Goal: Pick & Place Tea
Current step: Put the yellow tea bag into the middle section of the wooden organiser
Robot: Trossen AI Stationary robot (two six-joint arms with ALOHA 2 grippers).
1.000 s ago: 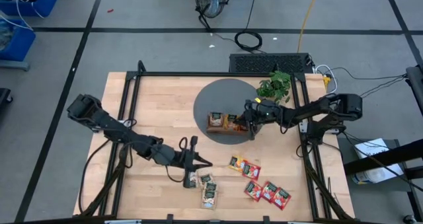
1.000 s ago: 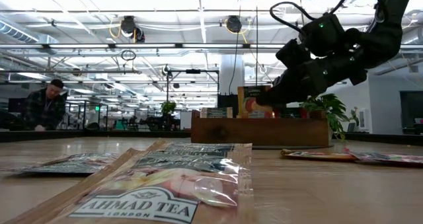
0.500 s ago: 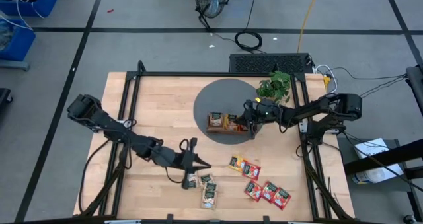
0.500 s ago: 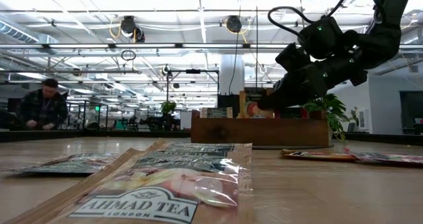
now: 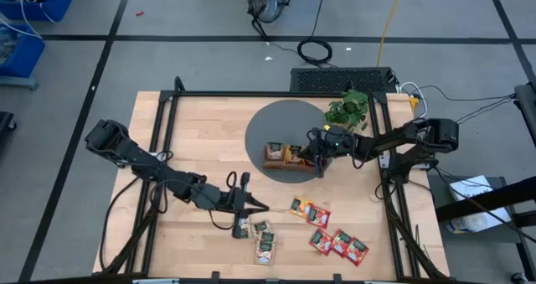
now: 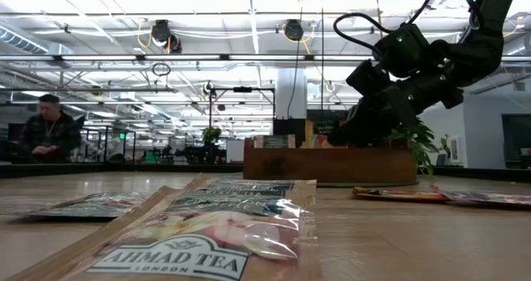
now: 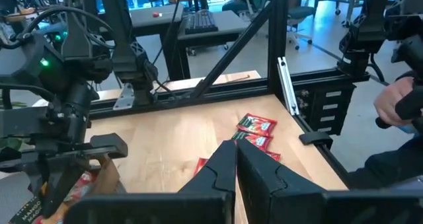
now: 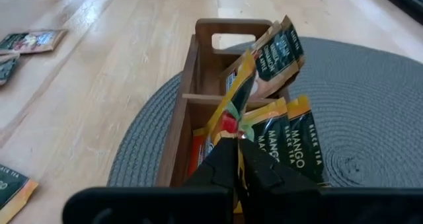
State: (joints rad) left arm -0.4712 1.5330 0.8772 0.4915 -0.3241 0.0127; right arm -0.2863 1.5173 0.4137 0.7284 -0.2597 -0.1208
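Observation:
My right gripper is shut on an orange tea sachet at the brown wooden tray, which stands on a round grey mat. Other orange sachets stand on edge in the tray. My left gripper hangs shut with nothing in it, well above the table near its front. Pale green-white sachets lie flat below it. Orange sachets and red sachets lie flat to the right of them. My right gripper pinches the orange sachet by its near edge between its two fingers. The fingers slant down from the table's right side. The sachet stands on edge and reaches down inside the tray among the other orange sachets; I cannot tell whether it touches the bottom.
A green leafy plant stands behind my right arm at the mat's far right. A black frame runs around the table. A person shows in the room far behind the table. Bare wood lies at the table's far left.
My right gripper has tipped its fingers down at the tray. The orange sachet, which stood up above the tray's wall, has sunk into the tray, and little of it now shows over the wall in the low view.

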